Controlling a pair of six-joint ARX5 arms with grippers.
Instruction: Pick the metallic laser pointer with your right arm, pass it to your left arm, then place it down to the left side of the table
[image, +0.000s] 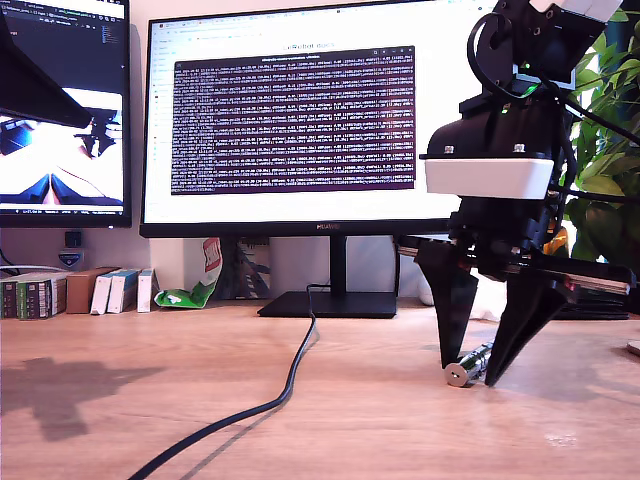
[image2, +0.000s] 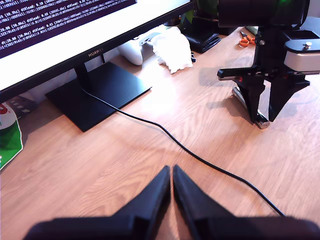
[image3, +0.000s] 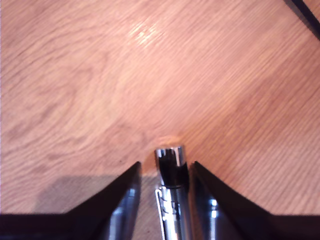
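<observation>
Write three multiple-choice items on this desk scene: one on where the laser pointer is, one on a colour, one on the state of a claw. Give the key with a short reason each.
1. Where is the metallic laser pointer?
A. Lying on the table between the fingers of my second claw
B. On the monitor stand
C. Held by my first claw

2. What colour is the cable running across the table?
A. White
B. Black
C. Orange

3. How does my first claw stand?
A. Wide open
B. Shut, holding nothing
C. Shut on the cable

Key: 1 A, the second wrist view shows the pointer between the two fingers with a gap on each side. 2 B, the cable is black in the exterior view. 3 B, the first wrist view shows the tips together over bare wood.
</observation>
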